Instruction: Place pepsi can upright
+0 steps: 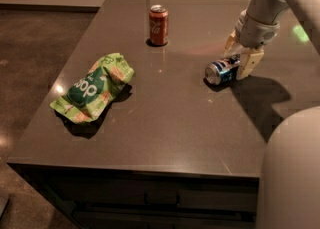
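The pepsi can (221,71) is blue with a silver end and lies on its side on the dark table (170,123), right of centre. My gripper (238,59) is right at the can's right end. It is open, with one pale finger (248,64) in front of the can and the other behind it. The fingers straddle the can's end, and I cannot tell if they touch it. The arm comes down from the upper right.
A red cola can (158,24) stands upright at the back centre of the table. A crumpled green chip bag (93,87) lies at the left. Part of the robot's pale body (290,173) fills the lower right corner. The table's front edge is near.
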